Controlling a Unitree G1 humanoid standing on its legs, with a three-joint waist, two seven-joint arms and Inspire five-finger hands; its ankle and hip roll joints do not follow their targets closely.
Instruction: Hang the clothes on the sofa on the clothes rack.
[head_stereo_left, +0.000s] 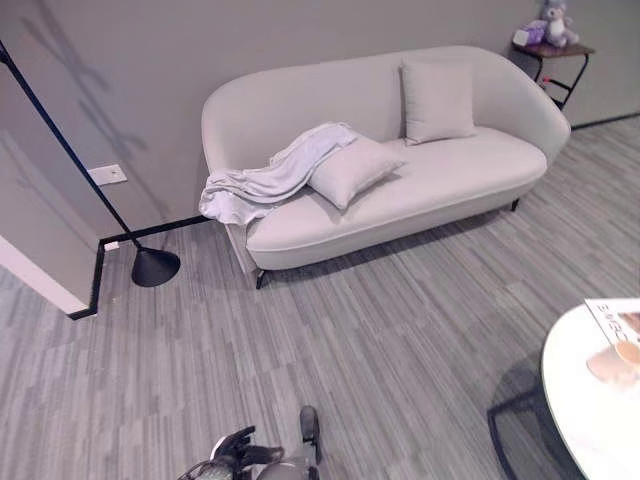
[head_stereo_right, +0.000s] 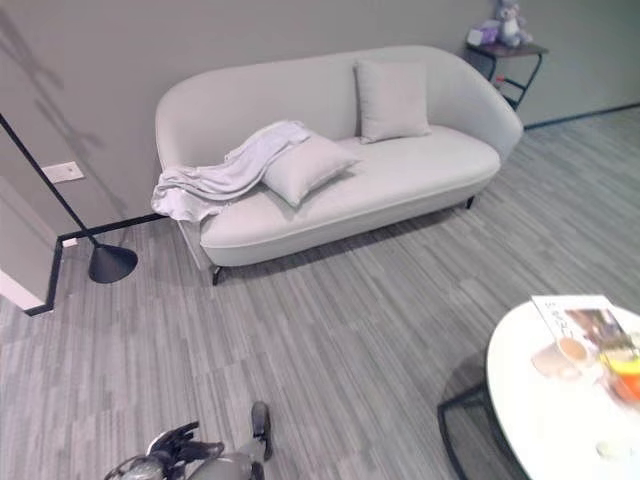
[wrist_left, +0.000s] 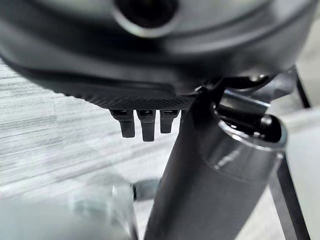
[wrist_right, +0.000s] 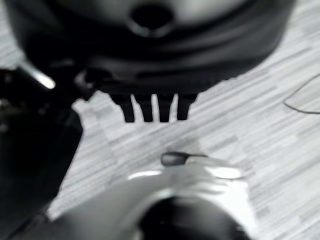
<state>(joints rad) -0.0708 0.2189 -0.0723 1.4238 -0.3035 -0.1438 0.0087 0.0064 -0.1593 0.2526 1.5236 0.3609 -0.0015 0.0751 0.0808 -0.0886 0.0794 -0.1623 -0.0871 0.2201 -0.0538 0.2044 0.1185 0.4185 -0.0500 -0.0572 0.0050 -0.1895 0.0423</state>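
A pale grey garment (head_stereo_left: 270, 178) lies crumpled over the left arm and seat of the light sofa (head_stereo_left: 440, 180), partly over a cushion (head_stereo_left: 352, 168). Left of the sofa a thin black pole slants down to a round black base (head_stereo_left: 155, 266) on the floor. My left hand (wrist_left: 142, 125) hangs low over the wood-pattern floor, far from the sofa, with its fingers straight and nothing in them; it also appears at the lower edge of the left eye view (head_stereo_left: 237, 450). My right hand (wrist_right: 150, 107) likewise hangs above the floor with straight fingers, holding nothing.
A second cushion (head_stereo_left: 437, 100) leans on the sofa back. A small dark side table (head_stereo_left: 555, 52) with a plush toy stands at the far right. A round white table (head_stereo_right: 560, 400) with a magazine and cups is near right. A wall corner juts out at left.
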